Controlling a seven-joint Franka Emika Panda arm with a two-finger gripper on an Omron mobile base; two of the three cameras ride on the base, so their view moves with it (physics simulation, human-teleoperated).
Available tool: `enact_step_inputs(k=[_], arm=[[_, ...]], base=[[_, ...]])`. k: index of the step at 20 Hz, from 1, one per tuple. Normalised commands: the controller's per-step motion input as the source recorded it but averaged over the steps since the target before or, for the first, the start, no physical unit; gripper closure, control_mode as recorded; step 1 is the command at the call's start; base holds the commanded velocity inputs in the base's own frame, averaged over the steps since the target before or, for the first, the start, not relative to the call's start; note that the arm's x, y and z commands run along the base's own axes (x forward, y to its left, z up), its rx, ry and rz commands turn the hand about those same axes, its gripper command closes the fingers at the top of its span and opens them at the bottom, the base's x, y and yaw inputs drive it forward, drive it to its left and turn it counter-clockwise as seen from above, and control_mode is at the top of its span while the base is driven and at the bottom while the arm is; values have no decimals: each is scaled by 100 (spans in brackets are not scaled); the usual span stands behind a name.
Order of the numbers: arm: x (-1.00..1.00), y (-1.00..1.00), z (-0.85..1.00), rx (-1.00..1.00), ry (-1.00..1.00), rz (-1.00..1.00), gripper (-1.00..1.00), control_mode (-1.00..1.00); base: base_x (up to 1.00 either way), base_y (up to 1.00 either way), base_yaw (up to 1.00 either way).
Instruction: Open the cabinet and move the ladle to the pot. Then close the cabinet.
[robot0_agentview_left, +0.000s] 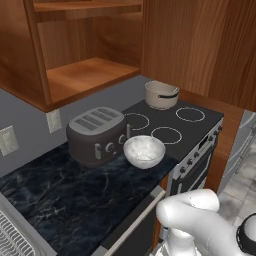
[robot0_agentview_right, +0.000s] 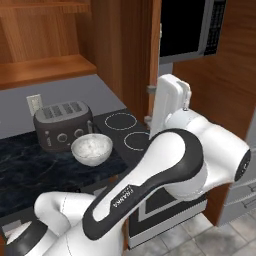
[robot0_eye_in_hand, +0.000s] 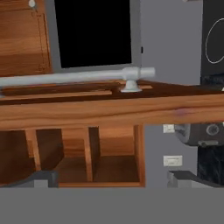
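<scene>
Gripper (robot0_eye_in_hand: 112, 177) spread wide, holding nothing, and I'm right up against the open cabinet door's (robot0_eye_in_hand: 109, 109) edge, handle (robot0_eye_in_hand: 74, 76) running along it just beyond my fingertips. Pot (robot0_agentview_left: 161, 94) sits at the stove's (robot0_agentview_left: 200, 125) back-left corner. Can't spot the ladle.

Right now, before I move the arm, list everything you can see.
cabinet: one, reddish-brown, on the wall above the counter, door open
bar handle: one, silver, on the open door
pot: one, beige with a dark band, on a back burner
stove: one, black top with four white rings, right of the counter
bowl: one, white speckled, on the counter beside the stove
toaster: one, dark grey, behind the bowl
outlets: two, white, on the grey wall
microwave: one, black with a grey frame, above the stove
counter: one, dark marbled
arm: one, white with dark joints
gripper: one, dark tips, open, facing the bar handle
</scene>
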Motion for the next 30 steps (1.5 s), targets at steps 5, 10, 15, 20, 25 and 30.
enact_step_inputs(k=[5,10,15,20,25,30], arm=[[47,0,0,-1,0,4,-100,-100],[17,-23,0,0,0,7,-100,-100],[19,-15,0,0,-2,8,-100,-100],[29,-4,0,0,-3,7,-100,-100],[23,6,-4,-2,-9,7,-100,-100],[1,9,-4,-2,-10,7,-100,-100]], base=[[0,0,0],[0,0,0],[0,0,0],[0,0,0],[0,0,0],[0,0,0]])
